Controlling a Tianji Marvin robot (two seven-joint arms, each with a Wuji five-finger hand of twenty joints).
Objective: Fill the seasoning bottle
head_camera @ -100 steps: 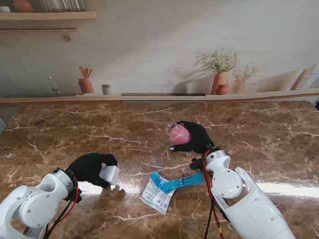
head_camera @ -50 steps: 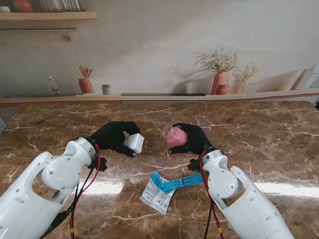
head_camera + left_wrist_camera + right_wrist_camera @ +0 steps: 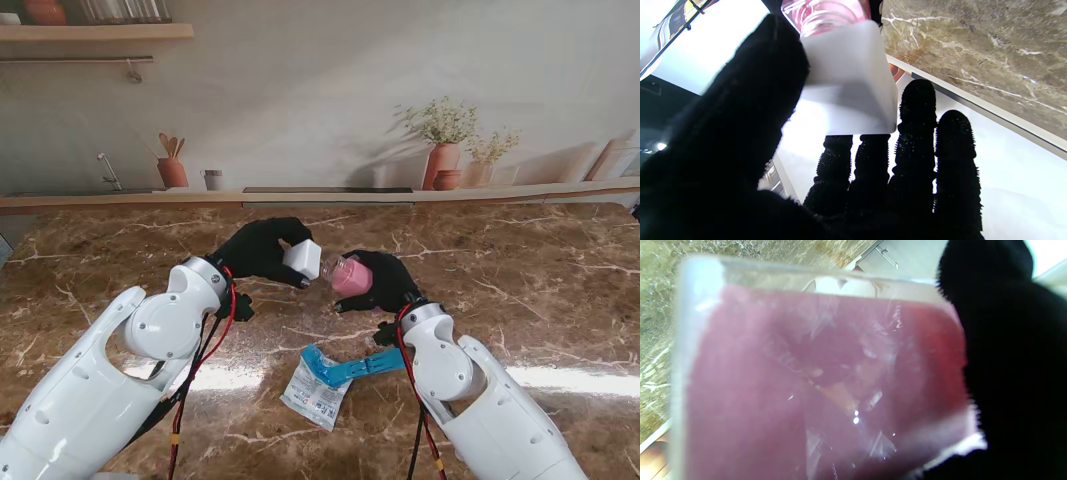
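Over the middle of the marble table [image 3: 520, 270], the seasoning bottle [image 3: 352, 275], clear-walled and filled with pink contents, sits tilted in the right hand [image 3: 385, 281], its open mouth turned toward the robot's left. The black-gloved fingers wrap the bottle's body, and the right wrist view shows little but pink contents behind clear plastic [image 3: 826, 380], with a gloved finger [image 3: 1007, 356] pressed against one side. Just beside the mouth, the left hand [image 3: 258, 250] holds a white cap [image 3: 302, 259], thumb on one face and fingers [image 3: 917, 110] behind the other; in the left wrist view the cap [image 3: 846, 86] lies right against the bottle's threaded neck [image 3: 826, 15], though whether the two touch cannot be told. Nearer to me on the table, between the two white forearms, lies a white refill packet [image 3: 314, 394] with printed lettering, and a blue strip-like object [image 3: 350, 368] rests across its upper edge.
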